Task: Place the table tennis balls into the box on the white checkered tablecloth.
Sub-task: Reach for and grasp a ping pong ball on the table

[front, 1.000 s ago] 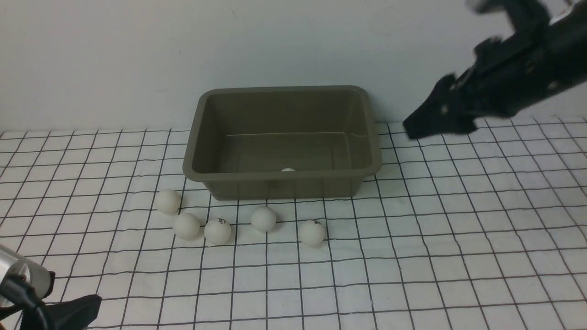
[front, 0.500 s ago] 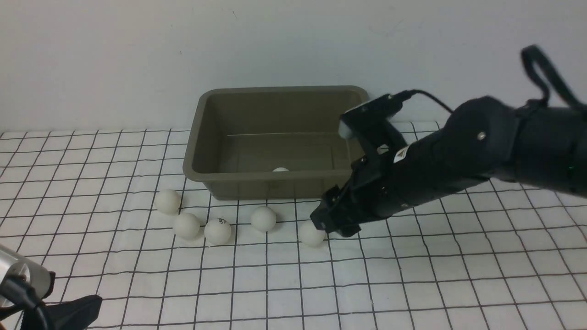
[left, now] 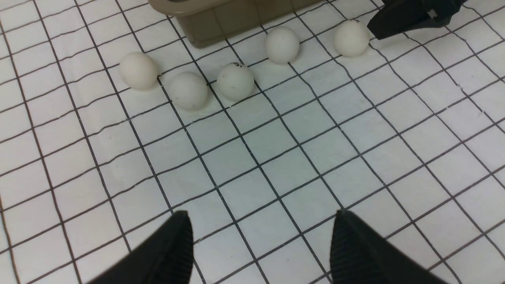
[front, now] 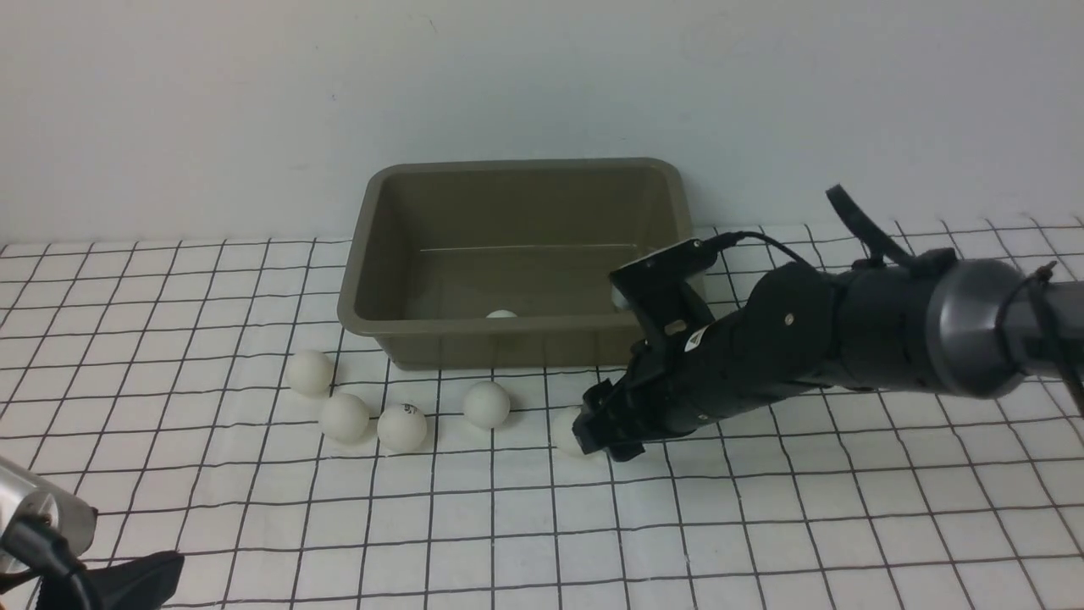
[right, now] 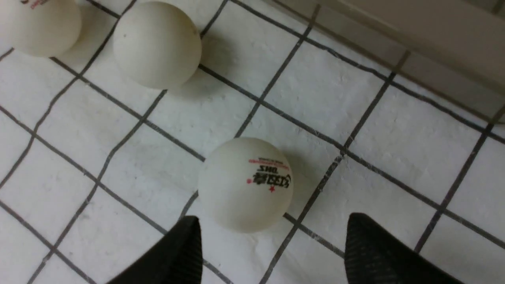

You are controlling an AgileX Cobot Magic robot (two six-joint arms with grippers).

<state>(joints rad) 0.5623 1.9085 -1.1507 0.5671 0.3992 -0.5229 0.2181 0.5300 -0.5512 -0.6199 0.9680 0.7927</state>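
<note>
Balls [front: 486,403]: five lie on the cloth [front: 762,508] before the box [front: 360,254], one inside. Right jaws stand open just beside the rightmost ball [right: 244,183]; left jaws wide, empty.

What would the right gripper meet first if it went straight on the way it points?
Probably the printed table tennis ball, lying just ahead of the open right gripper.

A plain, matte, pale grey-white wall [front: 254,102] fills the background, with a few faint marks. The light is soft and even, casting only weak shadows.
</note>
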